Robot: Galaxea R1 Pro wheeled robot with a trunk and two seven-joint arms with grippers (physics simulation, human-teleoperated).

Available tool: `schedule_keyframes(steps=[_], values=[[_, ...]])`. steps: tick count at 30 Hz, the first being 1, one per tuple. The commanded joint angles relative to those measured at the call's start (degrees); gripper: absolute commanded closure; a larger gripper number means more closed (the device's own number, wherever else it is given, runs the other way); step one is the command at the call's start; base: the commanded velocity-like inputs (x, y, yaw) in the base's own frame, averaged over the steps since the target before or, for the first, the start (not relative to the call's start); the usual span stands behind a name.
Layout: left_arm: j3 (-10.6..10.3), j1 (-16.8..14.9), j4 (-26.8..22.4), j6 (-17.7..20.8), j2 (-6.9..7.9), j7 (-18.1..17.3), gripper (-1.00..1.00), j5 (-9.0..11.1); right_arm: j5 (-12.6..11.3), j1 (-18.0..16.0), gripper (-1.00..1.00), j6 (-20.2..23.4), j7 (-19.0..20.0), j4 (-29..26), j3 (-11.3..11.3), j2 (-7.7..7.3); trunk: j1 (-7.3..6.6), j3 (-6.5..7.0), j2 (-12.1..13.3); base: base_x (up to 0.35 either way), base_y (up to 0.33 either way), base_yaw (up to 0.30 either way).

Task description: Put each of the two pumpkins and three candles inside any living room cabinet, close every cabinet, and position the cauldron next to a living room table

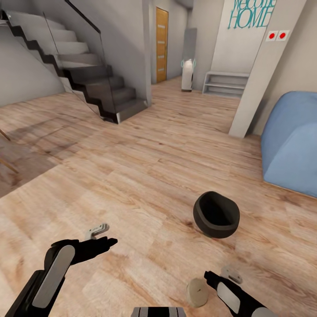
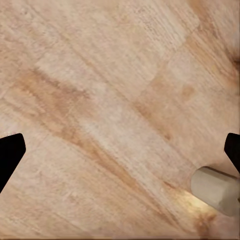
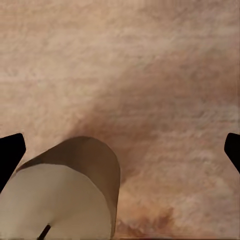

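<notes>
Head view: the cauldron (image 1: 216, 214), a round black-grey pot tipped so that its wide mouth faces up and toward the camera, rests on the wooden floor (image 1: 145, 176) ahead and to the robot's right, well apart from both arms. A pale beige candle (image 1: 196, 292) stands upright on the floor just beside the right gripper (image 1: 222, 275), near the lower edge. The left gripper (image 1: 100, 235) hangs above bare floor on the left side. A staircase (image 1: 83, 75) rises at the upper left, a blue sofa (image 1: 293, 141) sits at the right edge, and a white column (image 1: 264, 70) stands between the sofa and an orange door (image 1: 161, 44) down the hallway.

Left wrist view: the two dark fingertips (image 2: 11, 155) stand wide apart over the floorboards with nothing between them; the candle's end (image 2: 216, 190) shows close to one fingertip.

Right wrist view: the fingertips (image 3: 10, 152) are likewise spread wide and hold nothing; the candle (image 3: 70, 195) stands on the floor below them, its flat end and dark wick facing the camera.
</notes>
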Motion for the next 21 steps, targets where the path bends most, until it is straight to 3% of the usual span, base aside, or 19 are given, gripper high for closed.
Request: schedule_keyframes(steps=[1, 6, 11, 16, 21], values=[[-0.06, -0.03, -0.05, 0.08, 0.14, 0.61, -1.00, 0.83, 0.06, -0.02, -1.00, 0.23, -0.31, -0.18, 0.44, 0.04, 0.01, -0.27, -0.04, 0.000, 0.000, 0.000], [-0.04, -0.03, -0.02, 0.09, 0.23, 0.61, -1.00, 1.10, 2.22, -0.05, -1.00, 0.44, -0.13, -0.11, 0.41, 0.49, 0.14, -1.38, -0.10, 0.000, 0.000, 0.000], [-0.04, -0.03, -0.01, 0.09, 0.24, 0.59, -1.00, 1.16, 2.84, -0.09, -1.00, 0.47, 0.06, -0.17, 0.43, 1.12, 0.27, -2.49, -0.17, 0.000, 0.000, 0.000], [-0.01, -0.03, -0.01, 0.09, 0.20, 0.57, -1.00, 1.32, 3.47, -0.10, -1.00, 0.60, 2.99, -0.14, 0.45, 1.22, 0.27, -2.49, -0.17, 0.000, 0.000, 0.000], [-0.07, -0.03, 0.03, 0.10, 0.28, 0.64, -1.00, 2.87, 3.97, -0.10, -1.00, 1.65, 4.29, -0.10, 0.42, 1.21, 0.27, -2.49, -0.17, 0.000, 0.006, 0.000]])
